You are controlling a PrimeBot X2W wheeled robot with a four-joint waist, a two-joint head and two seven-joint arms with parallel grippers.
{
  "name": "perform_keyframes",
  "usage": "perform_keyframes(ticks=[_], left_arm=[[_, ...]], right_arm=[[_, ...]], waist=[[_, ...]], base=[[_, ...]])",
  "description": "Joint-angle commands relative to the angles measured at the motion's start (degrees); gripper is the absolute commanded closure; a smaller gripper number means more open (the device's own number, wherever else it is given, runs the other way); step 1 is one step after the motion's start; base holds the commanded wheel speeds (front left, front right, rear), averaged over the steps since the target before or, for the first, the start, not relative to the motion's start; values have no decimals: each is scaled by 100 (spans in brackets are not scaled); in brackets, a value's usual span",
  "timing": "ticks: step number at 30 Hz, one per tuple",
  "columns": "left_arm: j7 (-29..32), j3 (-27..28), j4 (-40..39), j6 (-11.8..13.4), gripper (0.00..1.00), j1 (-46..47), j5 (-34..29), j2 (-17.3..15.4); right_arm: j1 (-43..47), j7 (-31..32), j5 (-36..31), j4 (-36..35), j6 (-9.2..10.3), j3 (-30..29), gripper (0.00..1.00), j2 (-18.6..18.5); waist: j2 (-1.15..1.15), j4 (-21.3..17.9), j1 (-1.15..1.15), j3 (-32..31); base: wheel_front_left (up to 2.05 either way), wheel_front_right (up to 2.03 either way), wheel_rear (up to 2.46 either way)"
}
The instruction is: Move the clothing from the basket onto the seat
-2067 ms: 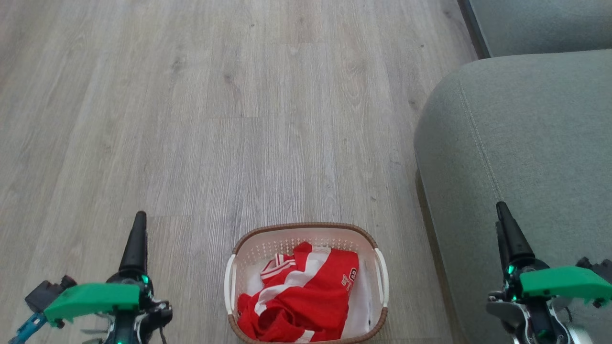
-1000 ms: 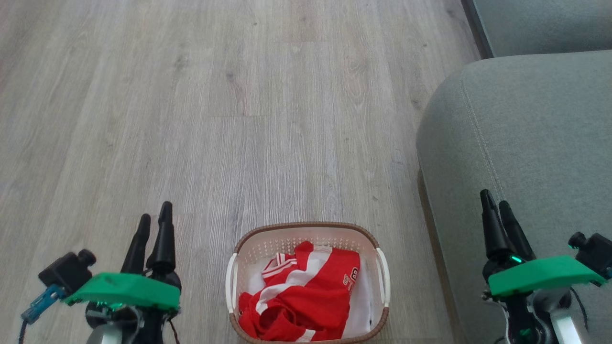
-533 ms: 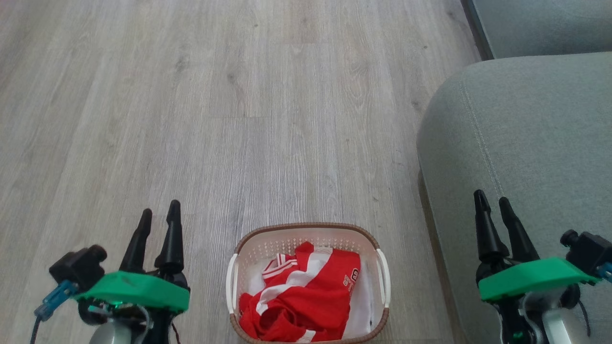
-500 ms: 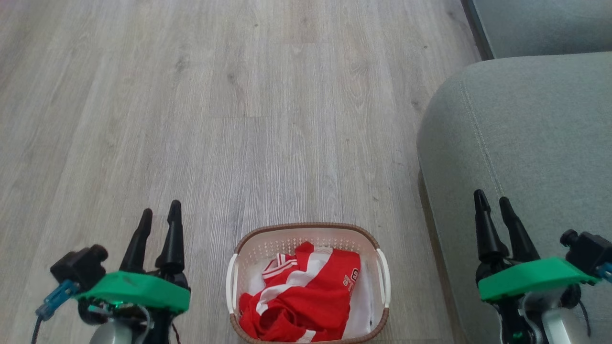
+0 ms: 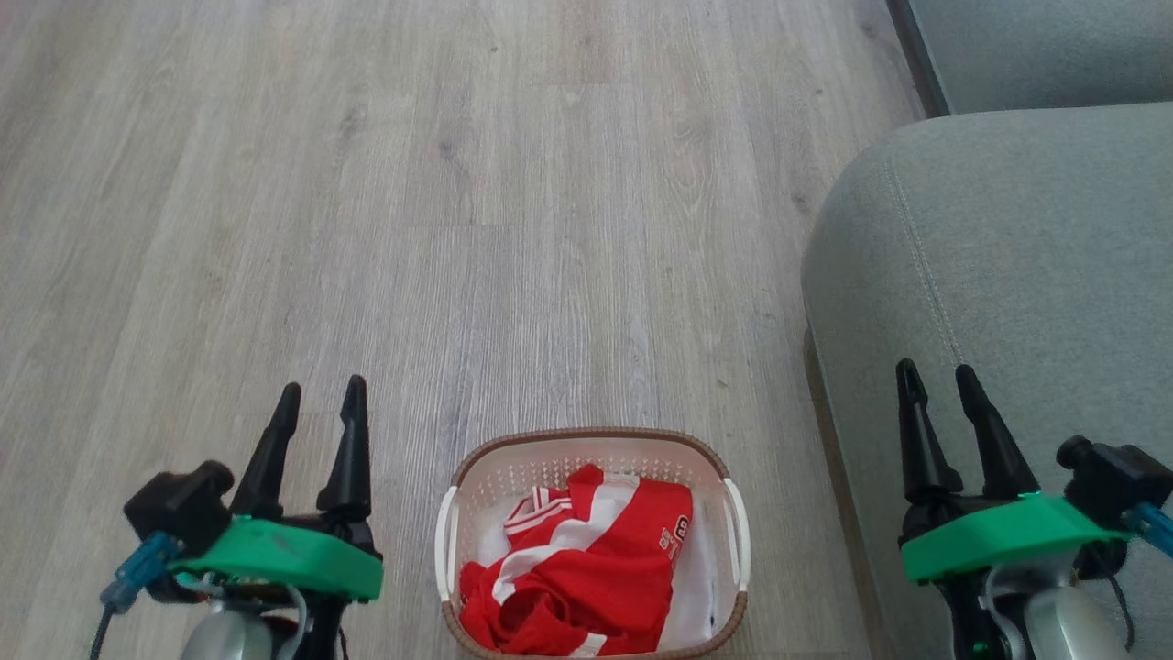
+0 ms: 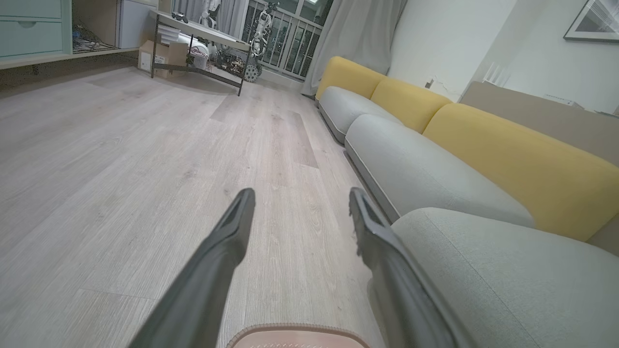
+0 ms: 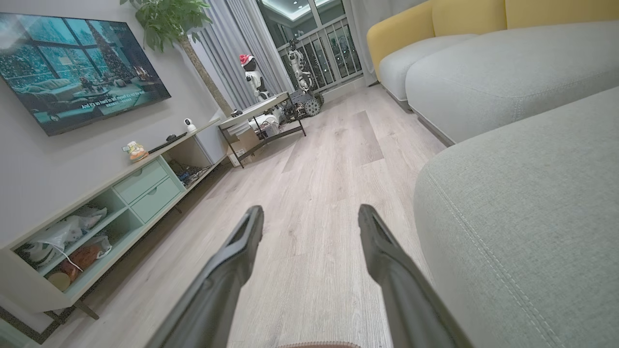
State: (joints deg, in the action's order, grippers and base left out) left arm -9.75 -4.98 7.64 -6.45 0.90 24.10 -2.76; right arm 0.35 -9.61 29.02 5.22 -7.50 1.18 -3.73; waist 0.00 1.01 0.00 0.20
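Observation:
Red clothing (image 5: 586, 568) with white stripes lies crumpled in the cream basket (image 5: 478, 472), which stands on the wood floor at the bottom middle of the head view. The basket's brown rim (image 6: 295, 334) also peeks in at the bottom of the left wrist view. The grey-green seat (image 5: 1026, 266) spreads to the basket's right. My left gripper (image 5: 321, 396) hovers left of the basket, open and holding nothing. My right gripper (image 5: 935, 380) hovers over the seat's near edge, open and holding nothing too.
A second grey cushion (image 5: 1045, 46) lies beyond the seat. Yellow back cushions (image 6: 512, 150) line the sofa. A TV console (image 7: 111, 203) stands along the left wall, and a low metal table (image 7: 263, 116) sits further down the room. Wide bare wood floor (image 5: 458, 202) stretches ahead.
Both grippers have turned about their wrists, so their two fingers now show side by side. Each has shifted slightly inward toward the basket. The clothing and basket have not moved.

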Motion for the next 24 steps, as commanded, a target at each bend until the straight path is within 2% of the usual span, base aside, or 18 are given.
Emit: perform_keyframes(ticks=[1, 24], left_arm=[[-84, 97, -240, 48, 0, 330, -231, -79], [-452, -43, -519, 77, 0, 345, -1783, -80]], right_arm=[[-144, -95, -210, -266, 1, 139, 0, -78], [-111, -466, -1649, -507, 1, 285, 0, -81]], waist=[[0, 4, 0, 0], [0, 27, 0, 10]], base=[[0, 0, 0], [0, 0, 0]])
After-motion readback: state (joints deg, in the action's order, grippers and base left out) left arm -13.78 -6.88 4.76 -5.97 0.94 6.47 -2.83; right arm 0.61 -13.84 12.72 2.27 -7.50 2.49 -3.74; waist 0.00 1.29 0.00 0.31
